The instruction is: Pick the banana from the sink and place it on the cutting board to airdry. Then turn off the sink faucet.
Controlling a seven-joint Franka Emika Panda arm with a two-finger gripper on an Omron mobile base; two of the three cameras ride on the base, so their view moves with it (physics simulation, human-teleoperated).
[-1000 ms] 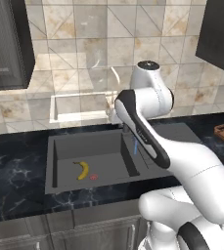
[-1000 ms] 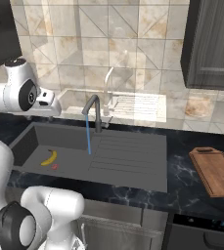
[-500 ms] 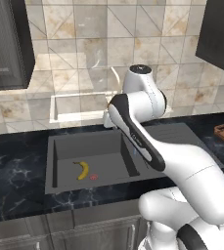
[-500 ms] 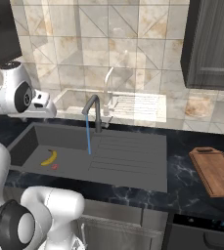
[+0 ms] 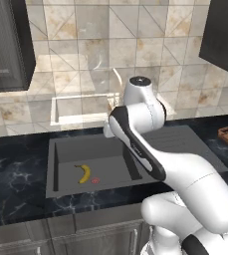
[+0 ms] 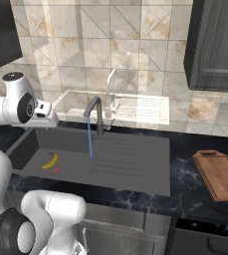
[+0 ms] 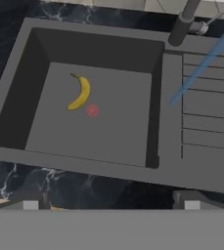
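Well below the wide-apart jaws, banana (image 7: pixel 80 92) on sink (image 7: pixel 99 146) floor, beside red drain ring (image 7: pixel 92 111)

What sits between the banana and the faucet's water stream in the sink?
In the hand view, the red drain ring lies just beside the banana; beyond it come bare basin floor and the basin wall before the stream over the ribbed drainboard.

One banana (image 7: pixel 80 92), one sink (image 7: pixel 167 146) — one faucet (image 6: pixel 96 112), one cutting board (image 6: pixel 220 175)
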